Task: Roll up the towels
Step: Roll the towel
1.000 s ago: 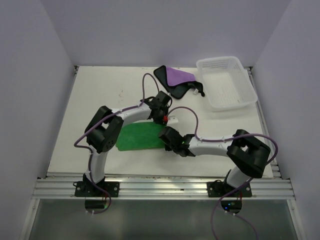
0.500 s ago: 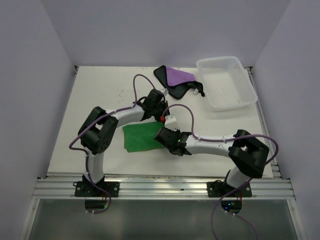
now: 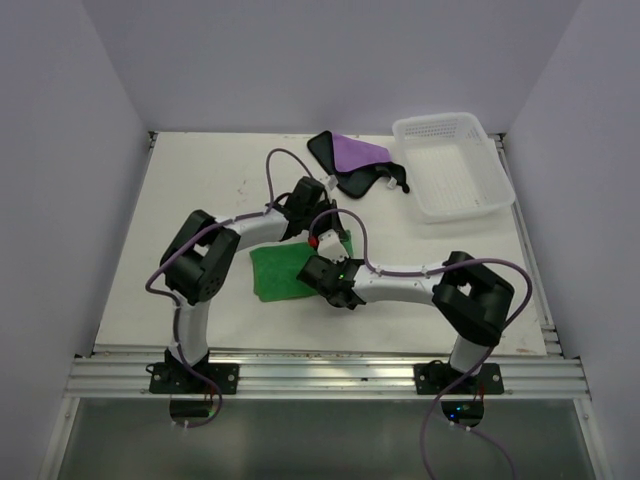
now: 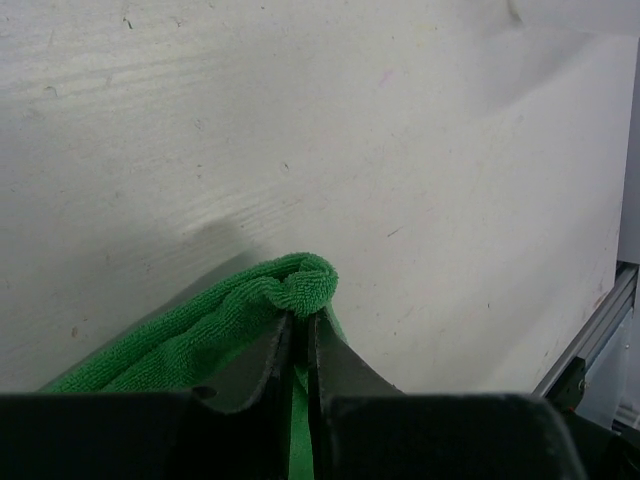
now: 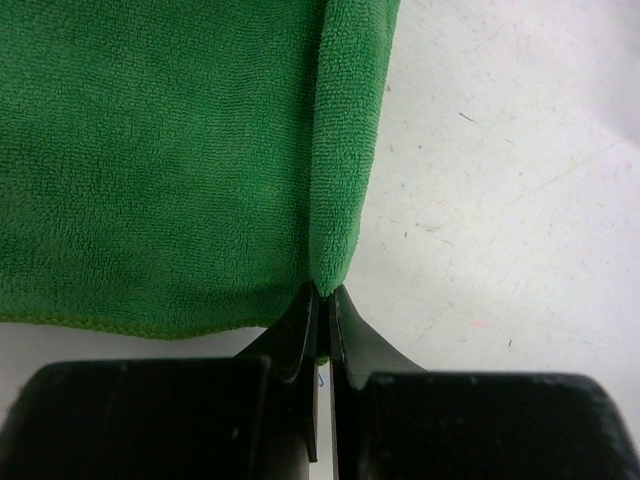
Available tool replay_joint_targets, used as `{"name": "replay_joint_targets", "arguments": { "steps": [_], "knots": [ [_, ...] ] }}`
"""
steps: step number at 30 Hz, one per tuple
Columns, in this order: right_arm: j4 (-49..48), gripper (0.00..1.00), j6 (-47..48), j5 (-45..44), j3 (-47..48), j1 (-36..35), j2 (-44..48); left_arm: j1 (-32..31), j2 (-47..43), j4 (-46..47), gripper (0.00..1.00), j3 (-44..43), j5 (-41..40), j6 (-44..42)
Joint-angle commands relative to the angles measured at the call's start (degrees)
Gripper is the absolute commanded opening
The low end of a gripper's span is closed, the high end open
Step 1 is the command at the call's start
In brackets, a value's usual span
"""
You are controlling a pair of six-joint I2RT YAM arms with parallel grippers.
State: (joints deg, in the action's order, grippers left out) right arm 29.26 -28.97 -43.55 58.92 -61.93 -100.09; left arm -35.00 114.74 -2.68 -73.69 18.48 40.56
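Note:
The green towel (image 3: 280, 272) lies on the white table near the middle, folded over on itself. My left gripper (image 3: 318, 232) is shut on its far right corner, and the cloth bunches at the tips (image 4: 303, 285). My right gripper (image 3: 322, 275) is shut on the near end of the folded right edge (image 5: 345, 150), the fold pinched between its jaws. The purple towel (image 3: 355, 155), with black backing, lies crumpled at the back by the basket, away from both grippers.
A white lattice basket (image 3: 452, 166) stands at the back right corner. The left arm's purple cable loops above the table's middle. Grey walls close in the left, back and right sides. A metal rail (image 3: 320, 372) runs along the near edge.
Both grippers have carried the green towel's right edge slightly rightward; the visible green patch is narrower. The purple towel and basket have not moved.

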Motion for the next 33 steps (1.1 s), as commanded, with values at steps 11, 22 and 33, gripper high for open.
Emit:
{"name": "replay_joint_targets", "arguments": {
  "steps": [11, 22, 33],
  "knots": [
    [6.9, 0.02, 3.9, -3.8, 6.9, -3.9, -6.7, 2.0, 2.2, 4.3, 0.0, -1.5, -3.4, -6.5],
    [4.2, 0.37, 1.9, 3.6, 3.7, -4.5, 0.0, 2.2, 2.6, 8.1, 0.0, 3.3, -3.0, -8.7],
    [-6.6, 0.5, -1.7, 16.5, -7.6, 0.1, 24.4, 2.7, 0.8, 13.0, 0.0, 8.6, -0.5, -8.7]
  ]
}}
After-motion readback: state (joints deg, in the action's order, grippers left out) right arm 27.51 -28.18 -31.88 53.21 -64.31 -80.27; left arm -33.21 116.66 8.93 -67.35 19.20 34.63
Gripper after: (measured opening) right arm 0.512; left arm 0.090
